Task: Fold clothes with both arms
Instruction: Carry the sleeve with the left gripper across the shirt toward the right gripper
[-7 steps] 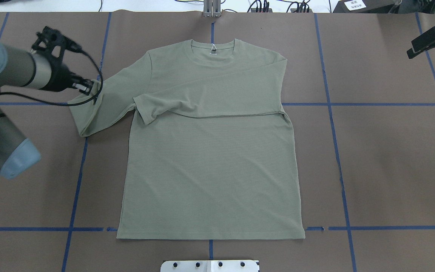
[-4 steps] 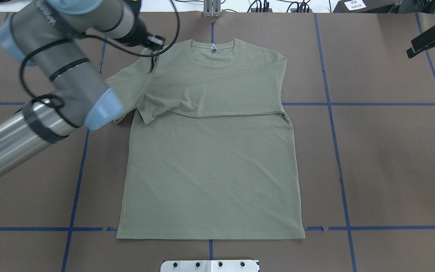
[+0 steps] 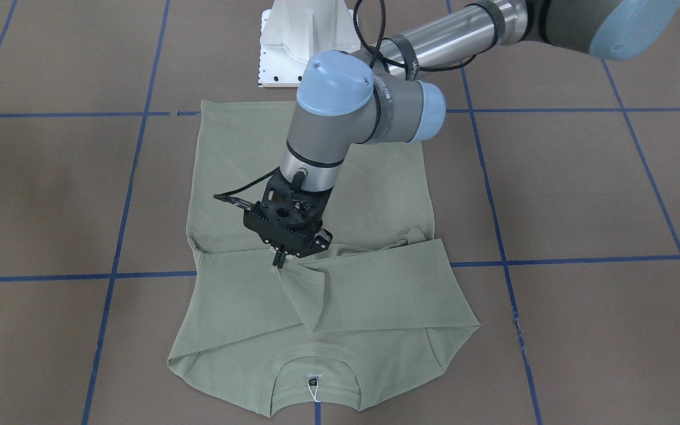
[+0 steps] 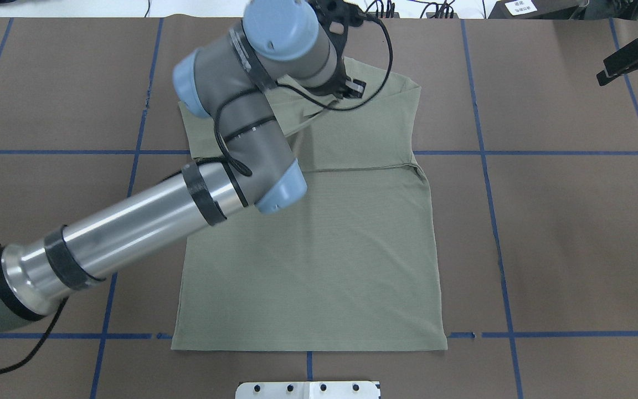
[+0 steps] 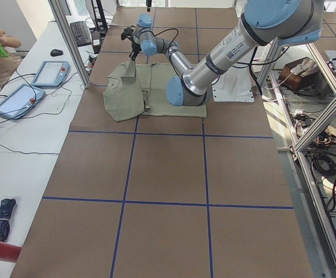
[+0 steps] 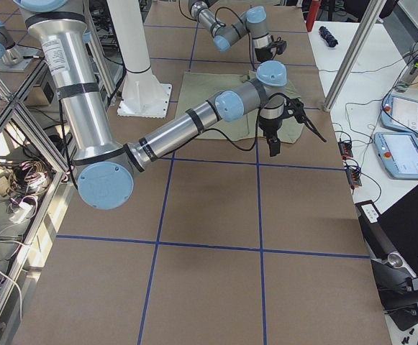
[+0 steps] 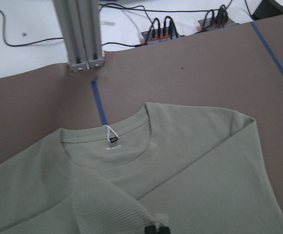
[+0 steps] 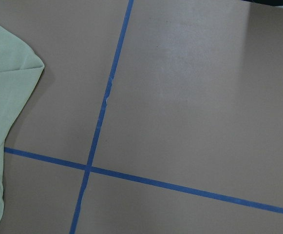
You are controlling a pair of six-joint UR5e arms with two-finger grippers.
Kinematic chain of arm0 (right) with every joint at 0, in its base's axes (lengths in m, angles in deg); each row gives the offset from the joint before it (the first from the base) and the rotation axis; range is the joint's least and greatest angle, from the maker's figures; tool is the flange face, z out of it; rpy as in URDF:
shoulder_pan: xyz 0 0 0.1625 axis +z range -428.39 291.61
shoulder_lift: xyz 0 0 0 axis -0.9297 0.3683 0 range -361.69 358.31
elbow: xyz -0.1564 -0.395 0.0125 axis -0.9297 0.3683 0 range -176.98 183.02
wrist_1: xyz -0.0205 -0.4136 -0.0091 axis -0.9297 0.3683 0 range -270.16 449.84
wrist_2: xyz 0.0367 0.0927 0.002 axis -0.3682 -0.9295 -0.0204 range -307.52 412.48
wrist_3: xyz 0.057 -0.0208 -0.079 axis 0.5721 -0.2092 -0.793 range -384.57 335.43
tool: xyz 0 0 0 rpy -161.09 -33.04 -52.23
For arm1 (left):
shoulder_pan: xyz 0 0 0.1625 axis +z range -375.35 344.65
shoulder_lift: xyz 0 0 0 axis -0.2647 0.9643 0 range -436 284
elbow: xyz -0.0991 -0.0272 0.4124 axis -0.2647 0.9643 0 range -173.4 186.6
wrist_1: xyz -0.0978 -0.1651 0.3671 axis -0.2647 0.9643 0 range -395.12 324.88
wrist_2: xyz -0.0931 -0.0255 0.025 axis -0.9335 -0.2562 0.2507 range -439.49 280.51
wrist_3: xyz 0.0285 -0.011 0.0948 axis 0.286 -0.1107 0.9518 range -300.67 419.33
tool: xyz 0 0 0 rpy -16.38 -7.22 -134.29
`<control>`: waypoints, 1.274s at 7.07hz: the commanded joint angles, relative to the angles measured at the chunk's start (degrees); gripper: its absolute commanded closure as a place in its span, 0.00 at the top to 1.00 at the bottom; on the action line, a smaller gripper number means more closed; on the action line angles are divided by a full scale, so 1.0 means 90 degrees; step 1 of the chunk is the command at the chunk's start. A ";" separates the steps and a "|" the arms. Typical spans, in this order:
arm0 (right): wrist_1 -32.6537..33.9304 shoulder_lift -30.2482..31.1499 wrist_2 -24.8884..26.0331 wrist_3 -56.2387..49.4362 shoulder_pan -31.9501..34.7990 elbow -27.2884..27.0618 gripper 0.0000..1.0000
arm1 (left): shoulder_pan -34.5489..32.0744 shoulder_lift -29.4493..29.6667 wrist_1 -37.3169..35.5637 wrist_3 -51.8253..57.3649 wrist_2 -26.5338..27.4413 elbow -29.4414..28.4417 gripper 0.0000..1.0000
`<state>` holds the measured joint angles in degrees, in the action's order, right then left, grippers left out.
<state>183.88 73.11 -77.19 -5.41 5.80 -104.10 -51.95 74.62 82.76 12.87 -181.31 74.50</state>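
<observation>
Folding the sleeve (image 3: pixel 375 289) inward looks like the step in hand: left pincer (image 3: pixel 280 260) clamped on its cuff, holding it low over the chest of the shirt (image 4: pixel 319 255), which lies flat mid-counter (image 4: pixel 562 233), collar away from the robot. Right pincer (image 4: pixel 626 58) parked well off the cloth; open or closed, cannot tell. Next, likely: lower, release the cuff flat, retreat without snagging.

My arms: silver, grey, pale blue.
Left arm (image 3: pixel 340 139) and right arm (image 6: pixel 194 118) share bright tubes, grey joints, blue caps; a black cable (image 3: pixel 245 189) trails by my black left gripper (image 3: pixel 279 260).
</observation>
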 commanded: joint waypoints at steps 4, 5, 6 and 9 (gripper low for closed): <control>0.0000 0.0019 0.0004 0.0000 0.0008 -0.0001 1.00 | 0.1078 -0.0056 0.0944 0.0016 0.0454 -0.0337 0.00; 0.0010 0.0019 0.0004 0.0000 0.0008 0.0008 1.00 | 0.1136 -0.0056 0.0964 0.0016 0.0454 -0.0337 0.00; 0.0000 0.0019 0.0004 0.0000 0.0008 -0.0001 1.00 | 0.1166 -0.0056 0.1042 0.0016 0.0454 -0.0327 0.05; 0.0000 -0.0088 -0.0016 0.0010 -0.0069 -0.0001 1.00 | 0.0982 -0.0280 0.0967 0.0006 0.0337 0.0062 1.00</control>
<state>183.90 72.92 -77.23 -5.39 5.64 -104.07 -41.95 72.83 93.04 12.69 -177.78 73.47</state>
